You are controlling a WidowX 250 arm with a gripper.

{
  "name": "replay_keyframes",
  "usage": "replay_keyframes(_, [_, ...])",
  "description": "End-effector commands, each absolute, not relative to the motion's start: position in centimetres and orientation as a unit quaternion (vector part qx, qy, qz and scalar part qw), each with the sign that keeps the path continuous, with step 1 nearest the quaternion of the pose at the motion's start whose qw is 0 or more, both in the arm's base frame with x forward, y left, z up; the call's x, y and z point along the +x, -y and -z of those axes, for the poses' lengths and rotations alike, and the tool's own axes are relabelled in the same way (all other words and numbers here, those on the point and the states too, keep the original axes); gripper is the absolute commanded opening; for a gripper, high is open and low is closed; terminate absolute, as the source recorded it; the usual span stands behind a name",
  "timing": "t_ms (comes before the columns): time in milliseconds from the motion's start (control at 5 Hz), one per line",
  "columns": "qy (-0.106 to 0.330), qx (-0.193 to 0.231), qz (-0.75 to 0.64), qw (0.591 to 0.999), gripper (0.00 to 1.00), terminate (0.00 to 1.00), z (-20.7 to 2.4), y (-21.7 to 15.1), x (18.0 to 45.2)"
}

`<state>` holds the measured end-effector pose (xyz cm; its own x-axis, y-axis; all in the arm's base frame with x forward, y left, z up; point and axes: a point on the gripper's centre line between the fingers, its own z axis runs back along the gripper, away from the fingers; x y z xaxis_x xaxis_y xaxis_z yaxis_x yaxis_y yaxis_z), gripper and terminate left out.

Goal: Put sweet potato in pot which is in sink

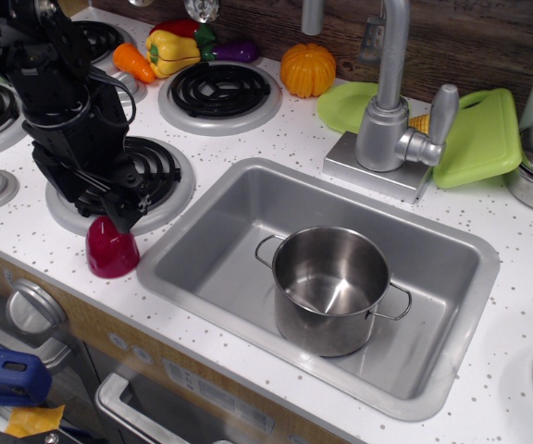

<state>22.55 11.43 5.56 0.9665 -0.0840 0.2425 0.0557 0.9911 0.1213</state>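
Black gripper [118,211] sits low over front burner [151,176], fingertips touching top of sweet potato [111,248]; cannot tell if fingers clamp it. Sweet potato stands on white counter [26,231] just left of sink [248,176]. Behind: carrot [134,63], yellow pepper [170,51], eggplant [234,50], pumpkin [308,69]. Pot [331,289] stands upright in sink, empty. Faucet [391,111] behind sink, green cutting board [479,139] right.
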Motion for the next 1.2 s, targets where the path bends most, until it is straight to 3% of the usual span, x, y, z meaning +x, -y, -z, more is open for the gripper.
replay_keyframes(0, [0.125,0.057,0.035,0.990,1.00,0.00,-5.6,-11.4,22.6])
replay_keyframes(1000, [0.137,0.030,0.008,0.990,1.00,0.00,-0.8,-12.4,22.6])
